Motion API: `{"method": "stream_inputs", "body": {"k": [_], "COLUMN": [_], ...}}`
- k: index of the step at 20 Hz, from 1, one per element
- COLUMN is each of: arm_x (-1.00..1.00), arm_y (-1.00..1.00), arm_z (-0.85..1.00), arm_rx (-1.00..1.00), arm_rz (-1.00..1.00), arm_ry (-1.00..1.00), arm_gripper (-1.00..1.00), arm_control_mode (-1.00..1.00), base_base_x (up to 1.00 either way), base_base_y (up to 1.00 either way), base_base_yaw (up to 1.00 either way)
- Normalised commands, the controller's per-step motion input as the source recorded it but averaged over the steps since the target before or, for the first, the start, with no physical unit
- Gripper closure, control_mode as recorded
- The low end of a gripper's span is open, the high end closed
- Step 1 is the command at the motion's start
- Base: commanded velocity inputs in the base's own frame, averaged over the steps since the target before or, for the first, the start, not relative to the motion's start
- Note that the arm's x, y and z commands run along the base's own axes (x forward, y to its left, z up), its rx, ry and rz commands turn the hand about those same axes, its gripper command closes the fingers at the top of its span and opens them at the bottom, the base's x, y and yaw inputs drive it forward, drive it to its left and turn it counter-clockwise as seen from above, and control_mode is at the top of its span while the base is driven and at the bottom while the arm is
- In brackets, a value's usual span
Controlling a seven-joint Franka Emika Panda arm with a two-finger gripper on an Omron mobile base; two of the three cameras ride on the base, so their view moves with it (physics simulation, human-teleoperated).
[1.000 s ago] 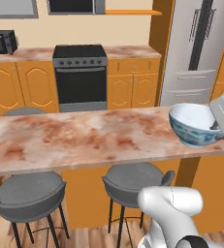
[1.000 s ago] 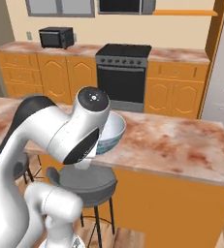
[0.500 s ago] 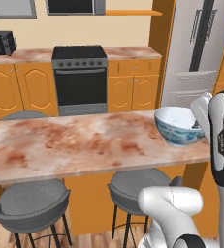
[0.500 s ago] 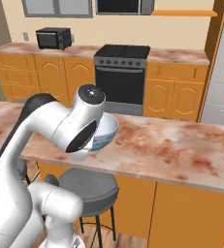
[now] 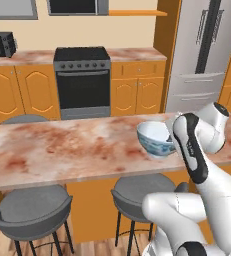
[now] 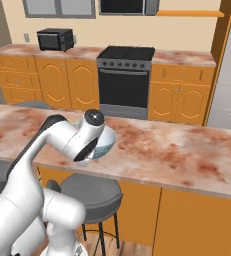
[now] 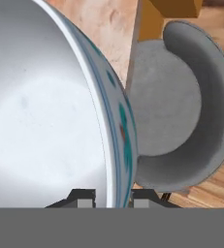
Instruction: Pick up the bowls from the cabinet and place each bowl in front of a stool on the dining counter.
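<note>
both base views look forward and down from behind the arm, sharing the dining counter (image 5: 62,155) and stove (image 6: 124,80). hand view sits close against the bowl (image 7: 45,106), above a stool (image 7: 171,106).

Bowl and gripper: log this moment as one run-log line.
gripper: shut on patterned bowl rim | bowl: held over dining counter | below: stool | phase: carrying

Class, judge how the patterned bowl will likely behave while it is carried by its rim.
The bowl looks rigid and glazed, so it probably keeps its shape but may slip. The pincer pinches just one rim edge, so it could swing or tilt. Likely breakable if dropped on the counter.
</note>
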Motion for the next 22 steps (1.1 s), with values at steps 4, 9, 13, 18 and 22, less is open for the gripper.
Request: {"method": "stream_inputs", "body": {"k": [4, 9, 13, 18, 22], "arm_x": [1.00, 0.86, 0.49, 0.05, 0.00], "arm_y": [0.00, 0.00, 0.00, 0.00, 0.01], "arm_z": [-0.57, -0.07, 0.00, -0.14, -0.34], "arm_rx": [0.08, 0.02, 0.00, 0.00, 0.00], "arm_rz": [0.02, 0.00, 0.00, 0.00, 0.00], "arm_ry": [0.00, 0.01, 0.04, 0.04, -0.04], "arm_gripper": [1.00, 1.00, 1.00, 1.00, 1.00], "arm_control_mode": [-1.00, -1.00, -1.00, -1.00, -1.00], "base_base_x": [0.00, 0.00, 0.00, 0.00, 0.00], "base_base_y": [0.00, 0.00, 0.00, 0.00, 0.00], "base_base_yaw": [0.00, 0.00, 0.00, 0.00, 0.00]}}
